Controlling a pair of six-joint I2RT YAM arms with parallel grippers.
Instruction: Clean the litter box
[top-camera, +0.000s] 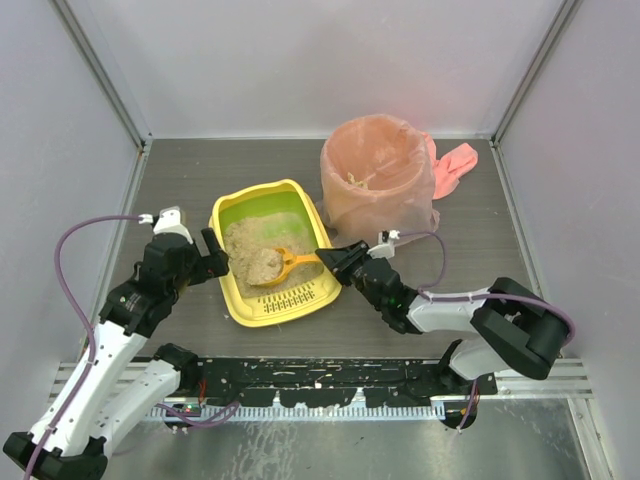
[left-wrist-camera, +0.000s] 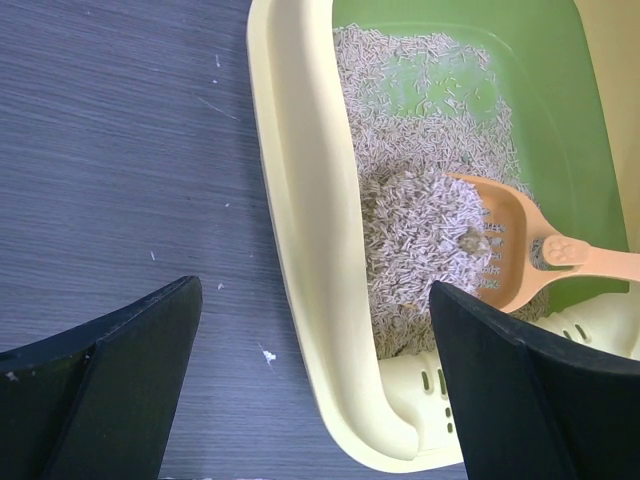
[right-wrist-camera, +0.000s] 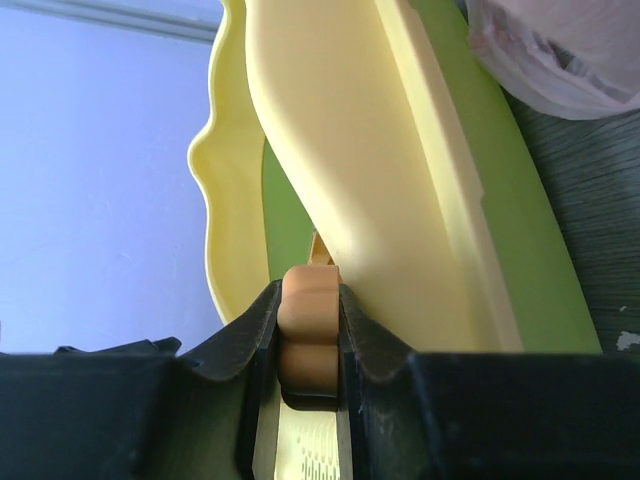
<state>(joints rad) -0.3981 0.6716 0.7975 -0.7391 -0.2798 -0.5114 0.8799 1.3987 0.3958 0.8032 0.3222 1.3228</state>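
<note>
Right now the litter box (top-camera: 285, 302) sits in the middle of the tabletop (top-camera: 200, 170), its slotted ledge toward the arms, just beside the bin lined with a pink bag (top-camera: 378, 180). The right end effector (top-camera: 335, 262) is clamped on the handle of the orange scoop (top-camera: 290, 263). It reaches in over the box's right rim so the bowl lies low in the litter (top-camera: 245, 245), and a heap of pellets rests on the scoop. The left end effector (top-camera: 216, 255) stands wide, hovering above and beside the box's left rim without pinching it. I'd guess it is there ready to steady the box against the scoop's push. With the bin so near, a loaded scoop should have only a short way to travel.
</note>
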